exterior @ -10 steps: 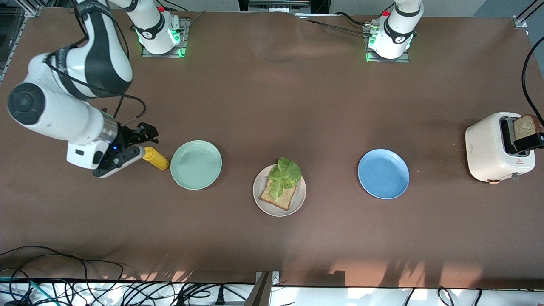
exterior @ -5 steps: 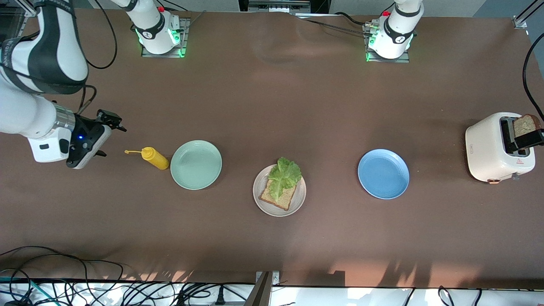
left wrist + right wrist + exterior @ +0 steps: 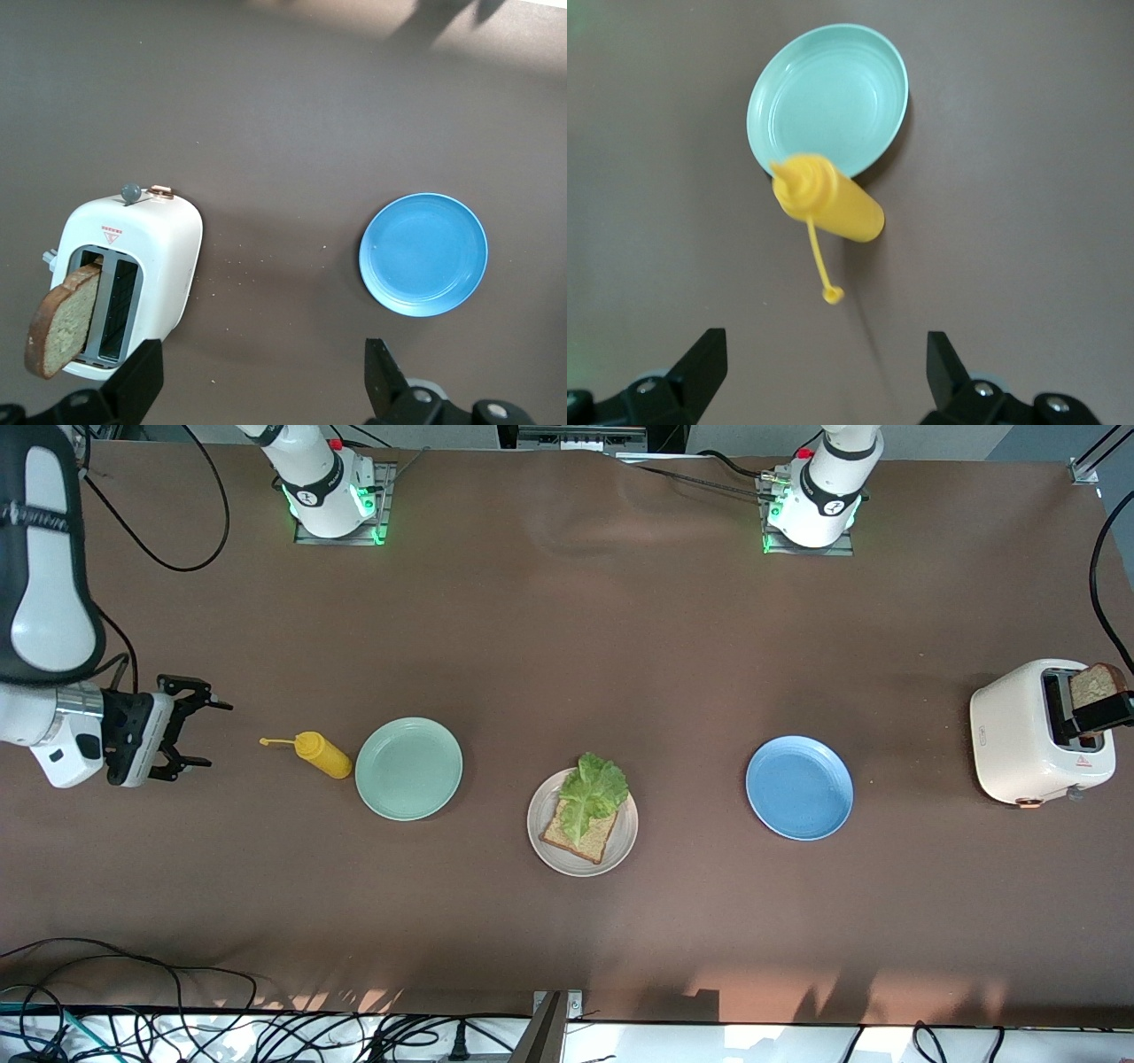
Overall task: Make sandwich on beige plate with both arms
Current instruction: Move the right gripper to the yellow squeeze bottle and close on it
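The sandwich [image 3: 588, 808], bread and lettuce so far, is lying on the beige plate [image 3: 542, 841] mid-table. The right gripper [image 3: 197, 732], spread wide and empty, is being held near the right arm's edge beside the mustard bottle [image 3: 322, 755]. The left gripper [image 3: 261, 381], also wide, is being held over the toaster [image 3: 1028, 735], where the bread slice [image 3: 62, 326] should be pinched squarely. Bare tabletop is lying open between.

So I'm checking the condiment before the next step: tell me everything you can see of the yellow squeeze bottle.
The yellow plastic squeeze bottle stands on the brown table, close beside the mint-green plate, toward the right arm's end. Its nozzle cap is off, dangling on a thin yellow tether. Nothing grips it: the open right gripper hovers apart from it, on the side away from the plate.
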Controlling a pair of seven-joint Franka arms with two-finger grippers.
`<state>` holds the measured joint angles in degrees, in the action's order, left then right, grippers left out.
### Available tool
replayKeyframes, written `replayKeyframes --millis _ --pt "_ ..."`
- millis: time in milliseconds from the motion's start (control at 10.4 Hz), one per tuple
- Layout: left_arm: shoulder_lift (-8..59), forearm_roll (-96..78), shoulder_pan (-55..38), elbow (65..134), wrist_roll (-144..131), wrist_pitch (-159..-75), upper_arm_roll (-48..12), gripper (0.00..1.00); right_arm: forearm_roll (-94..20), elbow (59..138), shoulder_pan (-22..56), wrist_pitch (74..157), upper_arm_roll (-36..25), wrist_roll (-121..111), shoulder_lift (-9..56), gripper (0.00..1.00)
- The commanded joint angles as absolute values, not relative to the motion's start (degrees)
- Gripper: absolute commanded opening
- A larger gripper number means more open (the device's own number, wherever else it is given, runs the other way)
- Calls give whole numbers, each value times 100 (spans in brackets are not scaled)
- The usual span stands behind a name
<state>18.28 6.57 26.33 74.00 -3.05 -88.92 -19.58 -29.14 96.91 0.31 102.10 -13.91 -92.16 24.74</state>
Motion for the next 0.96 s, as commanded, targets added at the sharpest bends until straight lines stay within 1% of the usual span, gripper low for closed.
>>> replayKeyframes --millis 0,192,479,863 --pt "1469 615 2654 7436 -255 -8833 -1969 100 -3644 9563 -280 10187 -1327 -10410 3100 100" --pt "1397 615 2628 7436 -237 -8833 -1960 100 -4286 9510 -307 10178 -1450 -11430 3601 100" --pt "1582 466 2601 7523 -185 -8833 -1978 100 -5095 9475 -387 10151 -1459 -12740 4234 100" --pt "1635 457 2602 7585 -185 -8833 -1978 100 -5879 9431 -378 9818 -1459 -13605 4807 100"
